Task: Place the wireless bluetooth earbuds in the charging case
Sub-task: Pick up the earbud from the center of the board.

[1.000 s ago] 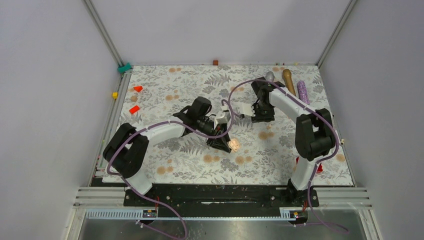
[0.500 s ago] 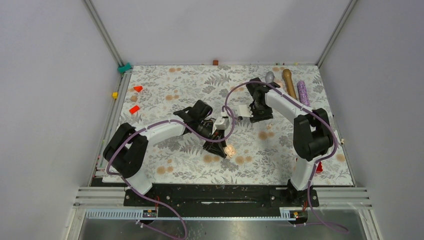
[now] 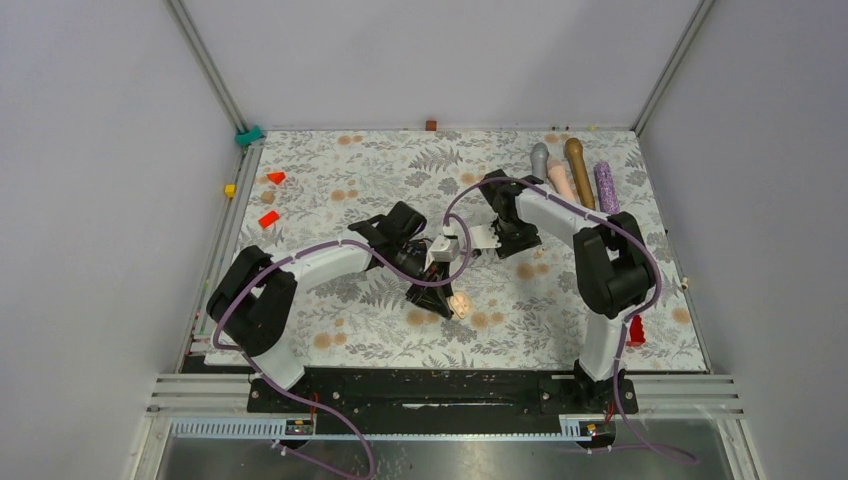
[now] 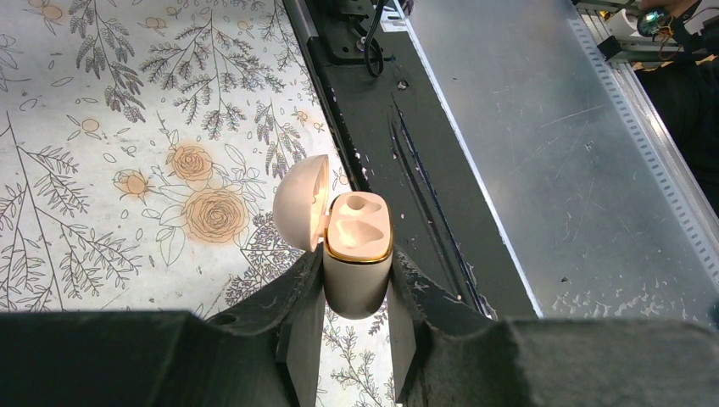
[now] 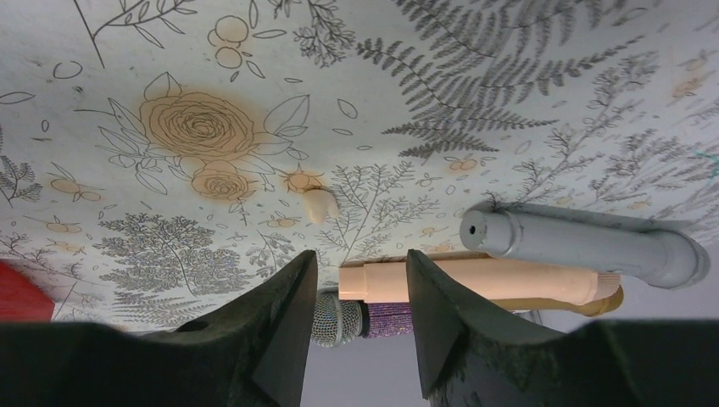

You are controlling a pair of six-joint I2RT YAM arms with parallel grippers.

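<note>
With the left end effector (image 4: pixel 356 275) clamped on the small rounded cream plastic charging case (image 4: pixel 358 254), lid open and both wells empty, the right end effector (image 5: pixel 360 284), jaws partly apart and empty, should straddle the tiny pale earbud (image 5: pixel 320 204) on the floral worktop (image 5: pixel 509 68) squarely before closing.

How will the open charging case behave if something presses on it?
The charging case looks like a rigid, light shell, so it probably will not deform. Its smooth rounded sides may slip or twist in the left gripper. The hinged lid stands open and might swing.
</note>
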